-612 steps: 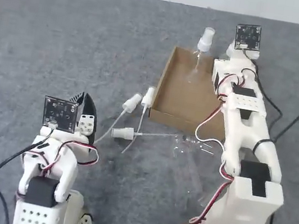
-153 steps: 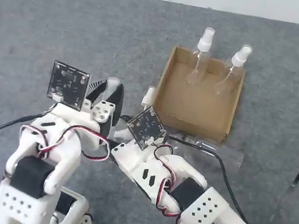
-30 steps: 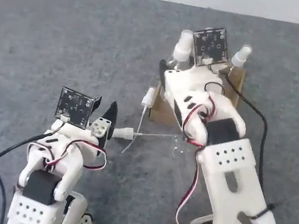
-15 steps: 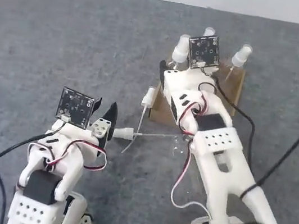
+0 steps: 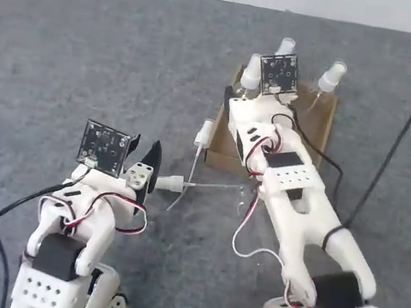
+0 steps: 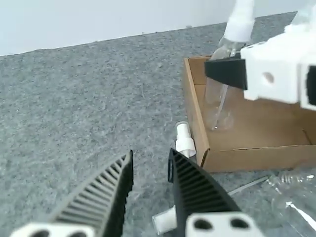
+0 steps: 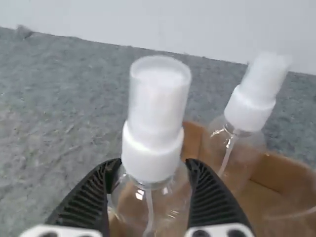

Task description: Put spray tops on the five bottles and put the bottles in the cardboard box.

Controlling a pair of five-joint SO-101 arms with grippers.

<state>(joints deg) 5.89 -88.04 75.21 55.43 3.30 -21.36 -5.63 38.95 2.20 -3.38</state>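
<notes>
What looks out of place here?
A loose spray top sits beside the cardboard box's wall; another spray top lies near the left gripper. A clear bottle lies on its side before the box. These belong assembled, in the box. The right gripper clamps a capped bottle.

We had our right arm stretched far forward, the right gripper (image 7: 150, 192) clamped around a bottle (image 7: 155, 113). Our left arm sat folded near its base, the left gripper (image 6: 149, 154) slightly parted.
</notes>
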